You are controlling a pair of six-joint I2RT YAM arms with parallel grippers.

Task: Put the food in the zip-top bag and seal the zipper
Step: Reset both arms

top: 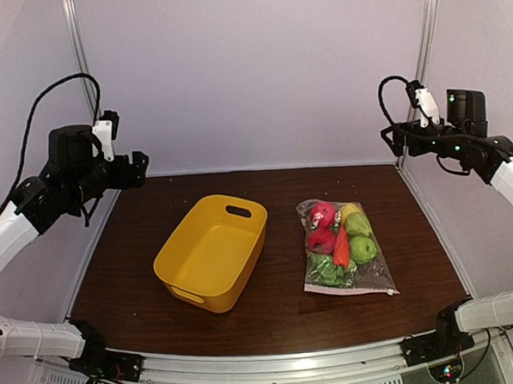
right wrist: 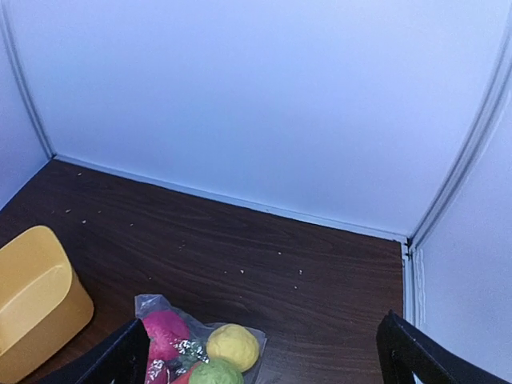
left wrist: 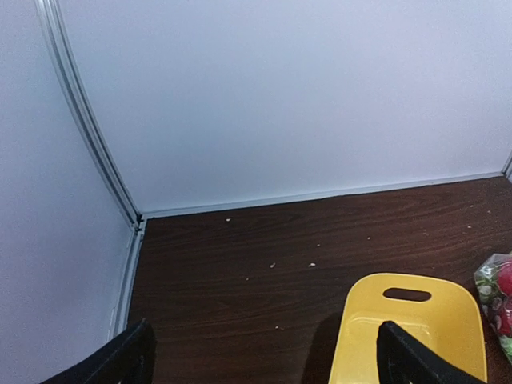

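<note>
The zip-top bag (top: 372,275) lies flat on the brown table, right of centre. The food sits inside it: red apples (top: 321,214), a yellow lemon (top: 349,210), green pears (top: 362,248) and an orange carrot (top: 341,249). A pale strip, the zipper (top: 352,289), runs along the bag's near edge; it is too small to tell how it stands. My left gripper (top: 140,169) hangs open high at the far left, holding nothing. My right gripper (top: 393,138) hangs open high at the far right, also holding nothing. In the right wrist view the bag's far end (right wrist: 154,305) shows an apple (right wrist: 166,334) and the lemon (right wrist: 233,346).
A yellow plastic tub (top: 212,250) stands left of the bag, with nothing visible in it; it also shows in the left wrist view (left wrist: 410,328) and the right wrist view (right wrist: 36,296). White walls with metal corner posts close in the table on three sides.
</note>
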